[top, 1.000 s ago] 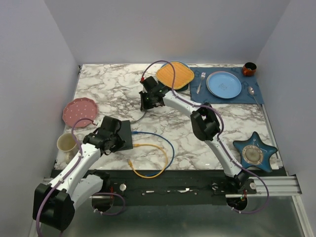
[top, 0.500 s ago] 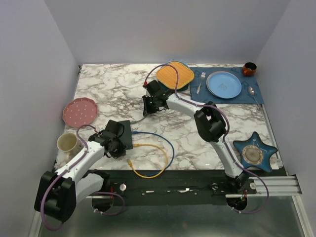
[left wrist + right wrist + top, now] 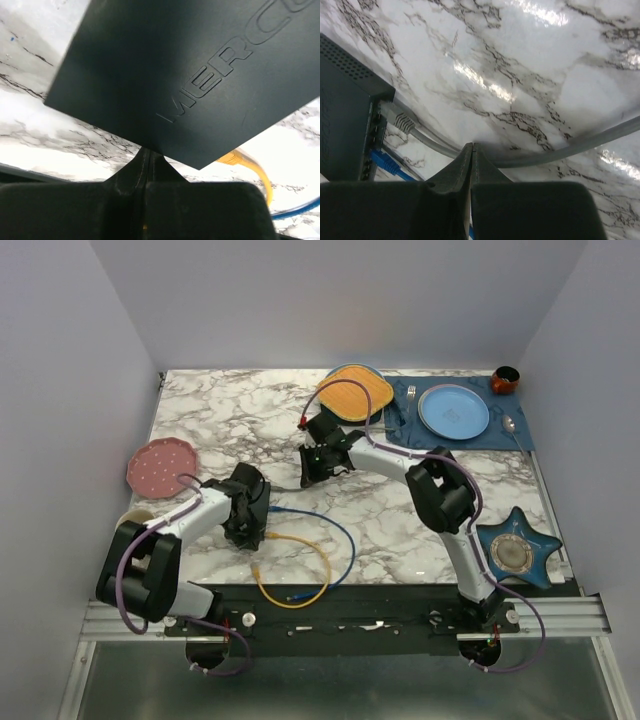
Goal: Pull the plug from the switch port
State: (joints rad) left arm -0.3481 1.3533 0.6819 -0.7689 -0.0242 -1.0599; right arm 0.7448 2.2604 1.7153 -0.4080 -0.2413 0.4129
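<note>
The switch (image 3: 345,115) may skid if the left gripper (image 3: 148,150) (fingers closed, braced against its side edge) slips while the right gripper (image 3: 471,146), shut and pushing against the grey cable (image 3: 570,147), tugs the plug (image 3: 400,119).

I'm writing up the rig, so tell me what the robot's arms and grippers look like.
The left arm and right arm have white shells with bulky black joints. A purple cable loops along each. The left gripper and right gripper have matte black fingers.
</note>
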